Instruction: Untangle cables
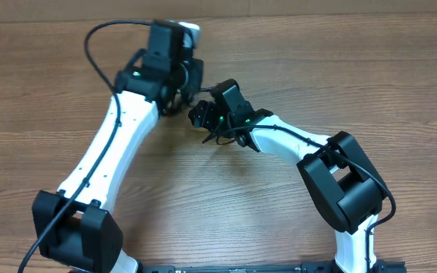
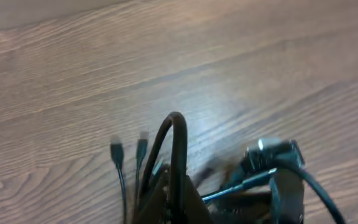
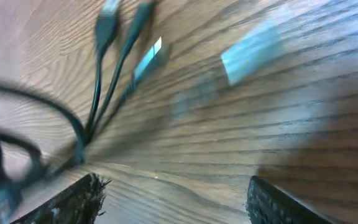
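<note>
In the left wrist view my left gripper [image 2: 178, 186] is shut on a thin black cable that arches up in a loop [image 2: 176, 140] above the fingers. Two more cable ends with small plugs [image 2: 129, 149] hang just left of the loop. From overhead, the left gripper [image 1: 176, 100] and right gripper [image 1: 203, 118] sit close together, hiding most of the cables; a few thin strands [image 1: 217, 139] show below the right one. My right gripper [image 3: 176, 199] is open, with only bare wood between its fingers [image 3: 73, 202]. Blurred cables [image 3: 98, 93] and plugs lie up and to its left.
The wooden table [image 1: 340, 68] lies all around the arms. The thick black cable of the left arm [image 1: 97, 45] arcs over the far left. The right gripper's body [image 2: 277, 171] shows at lower right in the left wrist view.
</note>
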{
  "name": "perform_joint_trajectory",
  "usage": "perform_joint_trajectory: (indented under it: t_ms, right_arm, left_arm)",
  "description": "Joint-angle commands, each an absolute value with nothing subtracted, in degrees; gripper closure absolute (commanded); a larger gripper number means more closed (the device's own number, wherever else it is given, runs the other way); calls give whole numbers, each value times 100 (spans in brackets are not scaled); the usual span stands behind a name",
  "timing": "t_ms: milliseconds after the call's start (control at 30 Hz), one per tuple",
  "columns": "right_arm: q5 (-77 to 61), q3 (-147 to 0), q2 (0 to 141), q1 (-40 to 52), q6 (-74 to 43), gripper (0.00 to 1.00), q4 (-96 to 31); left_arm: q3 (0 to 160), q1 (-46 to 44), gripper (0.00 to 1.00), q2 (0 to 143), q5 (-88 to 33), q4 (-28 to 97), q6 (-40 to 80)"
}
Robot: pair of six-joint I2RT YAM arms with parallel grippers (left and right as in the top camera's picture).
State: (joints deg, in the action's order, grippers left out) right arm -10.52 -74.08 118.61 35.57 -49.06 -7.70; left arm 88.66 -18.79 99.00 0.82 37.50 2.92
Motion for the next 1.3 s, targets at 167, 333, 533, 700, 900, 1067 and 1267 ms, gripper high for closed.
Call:
perform_joint_trajectory:
  t_ms: [167, 333, 533, 700, 900, 1067, 1267]
  right_arm:
    - [-2484, -7507, 11907, 3004, -4943, 20, -843]
    - [-2762, -7507, 11821, 2480, -4766, 31, -1503]
    - [-2882, -7509, 11321, 1118, -3658, 28, -3157]
    - [-3092, -7507, 11319, 117, -2587, 26, -4222]
    - [-4456, -7509, 11319, -274, -1291, 24, -4449]
    - [-5325, -7509, 11319, -25, -462, 25, -4480]
    - [-5325, -7507, 11319, 882, 183, 25, -4508]
  left_arm:
    - [8952, -1986, 96, 9824, 1439, 4060, 172]
    - [8921, -2008, 96, 9942, 1555, 4982, 377]
    - [8897, -2460, 96, 10667, 934, 5496, 23]
    - [8899, -3002, 71, 10912, -191, 5815, 84]
    - [9935, -3011, 32, 10906, -1734, 6838, -222]
    - [10584, -2390, 16, 10903, -961, 7299, 1247]
    - [9688, -1094, 24, 10908, -858, 7341, 1754]
